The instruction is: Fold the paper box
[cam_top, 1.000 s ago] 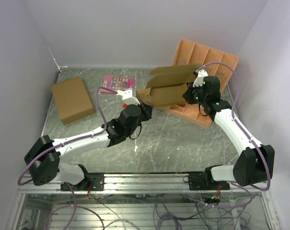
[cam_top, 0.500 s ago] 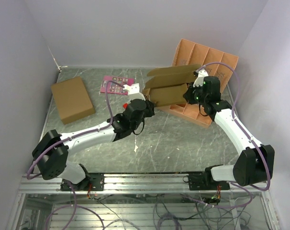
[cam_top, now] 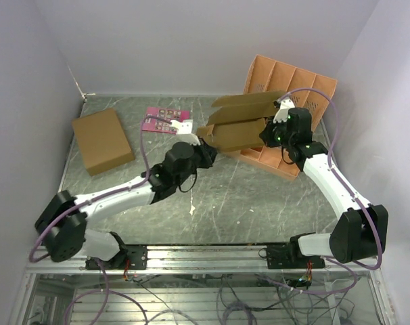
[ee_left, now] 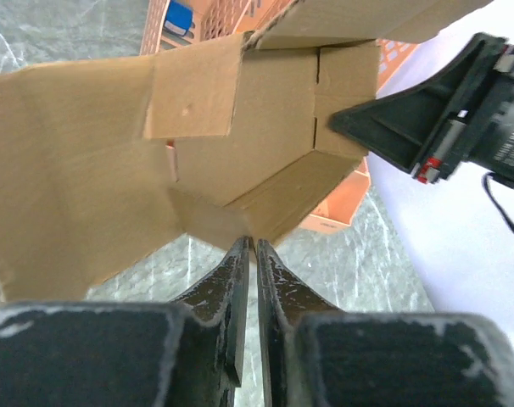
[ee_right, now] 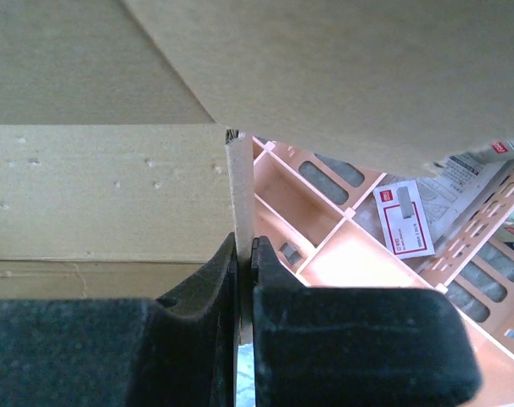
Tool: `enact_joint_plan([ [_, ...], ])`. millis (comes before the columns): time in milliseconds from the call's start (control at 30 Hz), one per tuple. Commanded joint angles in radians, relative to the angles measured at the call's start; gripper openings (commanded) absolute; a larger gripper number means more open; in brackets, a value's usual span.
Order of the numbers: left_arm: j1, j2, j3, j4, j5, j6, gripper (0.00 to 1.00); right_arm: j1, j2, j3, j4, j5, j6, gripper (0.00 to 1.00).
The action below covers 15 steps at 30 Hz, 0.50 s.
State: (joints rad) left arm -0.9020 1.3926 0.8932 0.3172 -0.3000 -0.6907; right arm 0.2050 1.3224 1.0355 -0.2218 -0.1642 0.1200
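From above, the paper box [cam_top: 239, 128] is held up at one o'clock, between both arms. Left wrist: my left gripper [ee_left: 250, 244] shows a mere slit, its tips meeting the box's bottom corner at twelve; whether it grips, I cannot tell. Right wrist: my right gripper [ee_right: 243, 246] pinches a panel edge.

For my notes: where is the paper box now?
Top view: the paper box is held up just right of centre, over the orange tray, between the left claw and right claw.
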Motion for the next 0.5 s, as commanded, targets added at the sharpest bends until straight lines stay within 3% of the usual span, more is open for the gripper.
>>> enact_joint_plan([
  [0, 0.022, -0.184, -0.075, 0.016, 0.066, 0.097, 0.22, -0.031, -0.031, -0.010, 0.038, -0.001, 0.010, 0.00],
  [167, 0.065, -0.440, -0.197, -0.148, 0.017, 0.127, 0.40, -0.062, -0.045, -0.013, 0.039, -0.067, 0.019, 0.00],
  [300, 0.163, -0.608, -0.279, -0.229, 0.004, 0.098, 0.53, -0.086, -0.066, -0.023, 0.040, -0.159, 0.011, 0.00],
  [367, 0.232, -0.632, -0.303, -0.229, 0.050, 0.068, 0.53, -0.094, -0.078, -0.025, 0.039, -0.205, 0.003, 0.00],
  [467, 0.348, -0.558, -0.310, -0.163, 0.206, 0.019, 0.43, -0.100, -0.091, -0.025, 0.030, -0.260, -0.009, 0.00],
])
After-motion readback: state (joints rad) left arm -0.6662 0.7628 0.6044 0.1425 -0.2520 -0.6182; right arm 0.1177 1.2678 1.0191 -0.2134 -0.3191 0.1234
